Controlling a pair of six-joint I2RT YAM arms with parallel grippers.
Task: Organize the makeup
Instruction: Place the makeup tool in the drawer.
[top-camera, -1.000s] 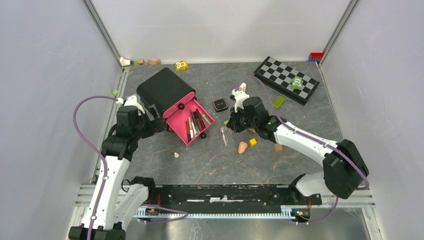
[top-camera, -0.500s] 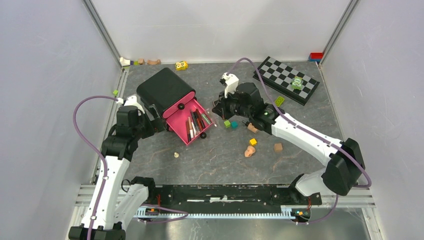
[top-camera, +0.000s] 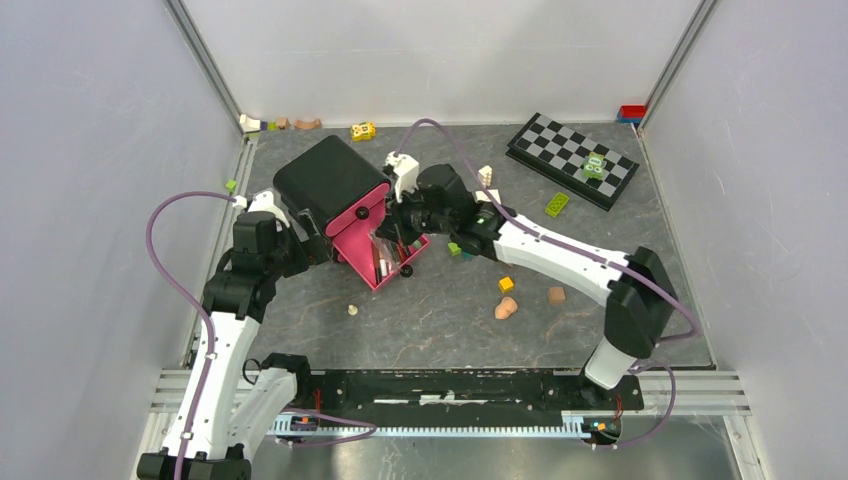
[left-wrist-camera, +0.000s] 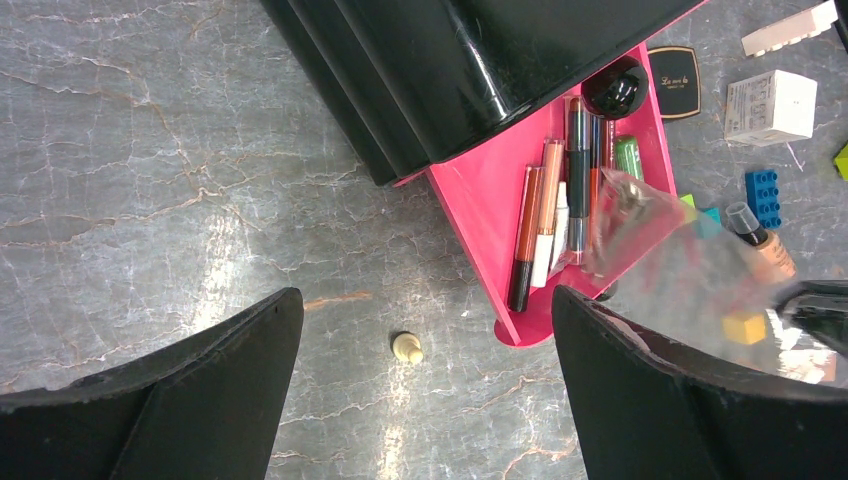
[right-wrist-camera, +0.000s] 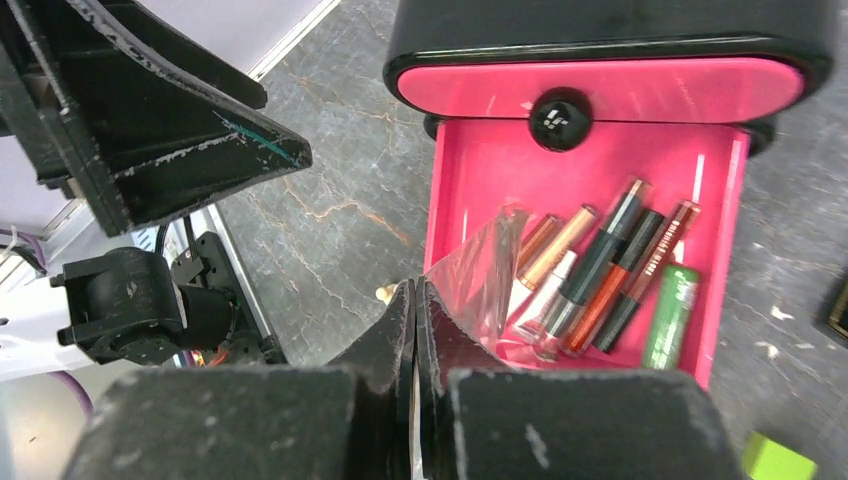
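Clear pouch (right-wrist-camera: 480, 275) in clenched right jaws over pencil-filled pink drawer (right-wrist-camera: 480, 170); left jaws wide.

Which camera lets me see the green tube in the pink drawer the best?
The right wrist camera: the whole green tube lies by one side wall of the pink drawer. The left wrist camera shows just its top part, the rest blurred behind clear plastic. In the top camera, the right arm covers that spot.
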